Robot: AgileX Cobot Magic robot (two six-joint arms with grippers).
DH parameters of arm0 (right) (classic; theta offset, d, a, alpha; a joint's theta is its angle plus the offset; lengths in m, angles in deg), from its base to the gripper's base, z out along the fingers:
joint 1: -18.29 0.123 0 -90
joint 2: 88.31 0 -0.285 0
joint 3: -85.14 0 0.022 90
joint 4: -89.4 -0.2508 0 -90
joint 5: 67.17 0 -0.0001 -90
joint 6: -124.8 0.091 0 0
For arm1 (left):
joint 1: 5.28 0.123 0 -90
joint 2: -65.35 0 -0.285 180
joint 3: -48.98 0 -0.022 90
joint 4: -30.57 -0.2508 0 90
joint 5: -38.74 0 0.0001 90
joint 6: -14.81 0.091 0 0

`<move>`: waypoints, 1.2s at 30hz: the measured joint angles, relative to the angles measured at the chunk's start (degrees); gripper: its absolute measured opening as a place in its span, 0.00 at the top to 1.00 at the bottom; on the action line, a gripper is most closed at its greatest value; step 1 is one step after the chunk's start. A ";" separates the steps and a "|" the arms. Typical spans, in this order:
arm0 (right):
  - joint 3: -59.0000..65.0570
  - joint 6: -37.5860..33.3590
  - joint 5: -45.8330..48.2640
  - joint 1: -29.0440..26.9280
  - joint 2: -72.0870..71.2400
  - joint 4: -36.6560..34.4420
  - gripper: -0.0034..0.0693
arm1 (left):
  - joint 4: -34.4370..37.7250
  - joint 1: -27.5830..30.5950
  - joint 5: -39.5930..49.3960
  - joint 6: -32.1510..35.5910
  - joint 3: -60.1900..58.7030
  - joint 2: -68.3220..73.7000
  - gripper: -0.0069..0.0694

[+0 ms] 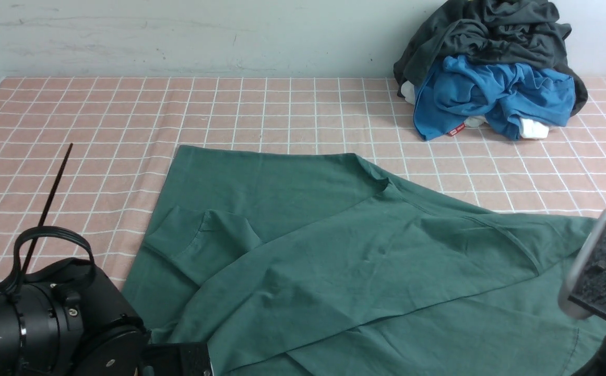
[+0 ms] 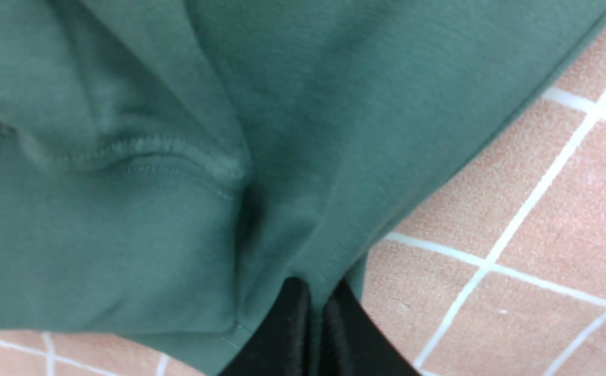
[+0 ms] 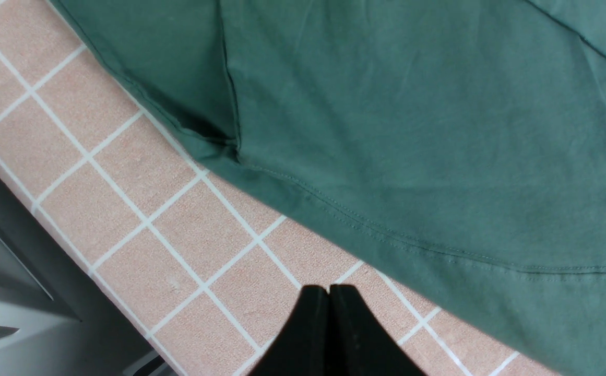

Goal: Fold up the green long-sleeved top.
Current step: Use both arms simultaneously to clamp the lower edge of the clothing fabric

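Though outspread, green top (image 1: 334, 250) pinched in left claw (image 2: 317, 300); right claw (image 3: 329, 295) closed alongside.

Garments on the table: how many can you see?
4 at least: the green long-sleeved top spread in front; at the far right, a charcoal garment heaped on a blue garment, white fabric peeking out underneath. More may be hidden.

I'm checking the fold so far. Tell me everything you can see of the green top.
The green top is dark green, soft matte knit with stitched hems. It lies creased on the pink checked tablecloth, one layer folded diagonally across the body. No logo or tag shows. The left gripper is shut on a bunched edge; the right gripper, shut and empty, sits beside the hem without touching it.
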 joint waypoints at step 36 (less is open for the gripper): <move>0.00 -0.67 -2.15 0.00 0.00 0.68 0.97 | 0.06 0.00 -1.41 -3.95 -2.51 3.69 0.28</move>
